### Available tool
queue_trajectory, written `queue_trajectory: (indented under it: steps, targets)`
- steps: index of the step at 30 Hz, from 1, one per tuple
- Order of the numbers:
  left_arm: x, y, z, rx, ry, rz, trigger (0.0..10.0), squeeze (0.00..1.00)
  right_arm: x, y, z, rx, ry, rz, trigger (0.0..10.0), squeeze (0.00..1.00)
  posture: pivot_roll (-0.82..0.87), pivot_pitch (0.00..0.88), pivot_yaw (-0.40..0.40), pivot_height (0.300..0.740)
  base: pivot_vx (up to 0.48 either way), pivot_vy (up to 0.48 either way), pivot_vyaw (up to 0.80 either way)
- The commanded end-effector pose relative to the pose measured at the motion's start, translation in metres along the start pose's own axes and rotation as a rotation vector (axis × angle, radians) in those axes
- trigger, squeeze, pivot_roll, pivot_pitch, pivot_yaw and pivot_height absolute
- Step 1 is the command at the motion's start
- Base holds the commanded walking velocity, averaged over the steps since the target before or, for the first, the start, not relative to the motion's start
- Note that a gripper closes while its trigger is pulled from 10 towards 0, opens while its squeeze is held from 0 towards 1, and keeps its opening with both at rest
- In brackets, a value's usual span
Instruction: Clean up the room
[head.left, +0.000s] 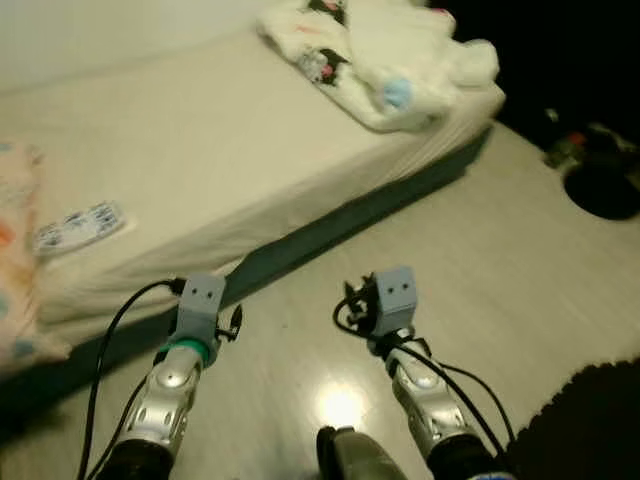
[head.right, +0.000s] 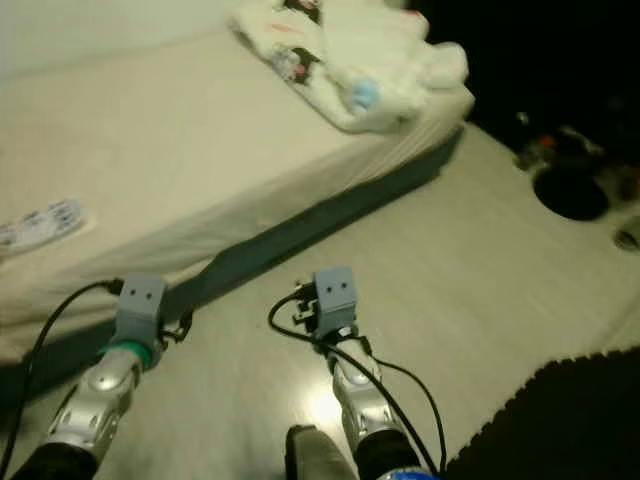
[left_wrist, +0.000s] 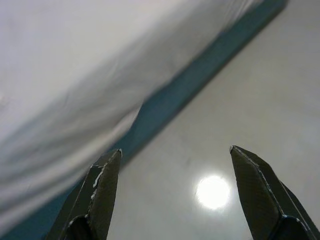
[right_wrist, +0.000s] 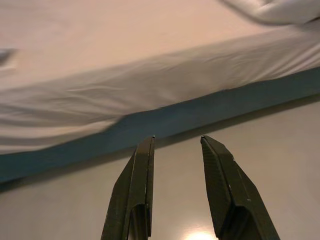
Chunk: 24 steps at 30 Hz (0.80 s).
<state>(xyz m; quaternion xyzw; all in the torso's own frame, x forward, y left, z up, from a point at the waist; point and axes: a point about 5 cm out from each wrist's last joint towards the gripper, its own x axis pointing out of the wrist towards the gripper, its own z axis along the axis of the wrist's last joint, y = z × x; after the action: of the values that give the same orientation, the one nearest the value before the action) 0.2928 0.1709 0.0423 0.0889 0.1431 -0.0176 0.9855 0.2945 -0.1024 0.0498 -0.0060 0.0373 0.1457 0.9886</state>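
A low bed (head.left: 200, 140) with a cream sheet and a teal base (head.left: 330, 230) lies ahead. A crumpled white blanket with small prints (head.left: 385, 55) is heaped on its far corner. A small patterned packet (head.left: 78, 228) lies on the sheet near the left edge. Both arms reach forward over the pale floor, just short of the bed's side. My left gripper (left_wrist: 175, 149) is open wide with nothing between its fingers. My right gripper (right_wrist: 177, 136) points at the teal base, its fingers a narrow gap apart and holding nothing.
A patterned pillow (head.left: 15, 260) hangs off the bed at the far left. Dark clutter and a round black object (head.left: 600, 180) sit on the floor at the far right. A dark rug (head.left: 590, 420) covers the near right corner.
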Motion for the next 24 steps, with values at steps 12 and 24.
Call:
queue_trajectory:
  steps: [12, 24]
  targets:
    - [-0.0025, 0.0032, -0.0113, -0.012, 0.02, 0.017, 10.0, 0.0, -0.0003, 0.0007, -0.0019, 0.004, -0.009, 0.004, 10.0, 0.0, -0.06, 0.048, 0.029, 0.72, 0.0, 0.0, -0.8]
    - [-0.0004, 0.0019, -0.0075, -0.029, 0.003, 0.021, 10.0, 0.0, 0.0003, -0.0006, -0.0007, 0.006, -0.017, 0.002, 10.0, 0.0, -0.06, 0.049, 0.022, 0.72, 0.0, 0.0, -0.8]
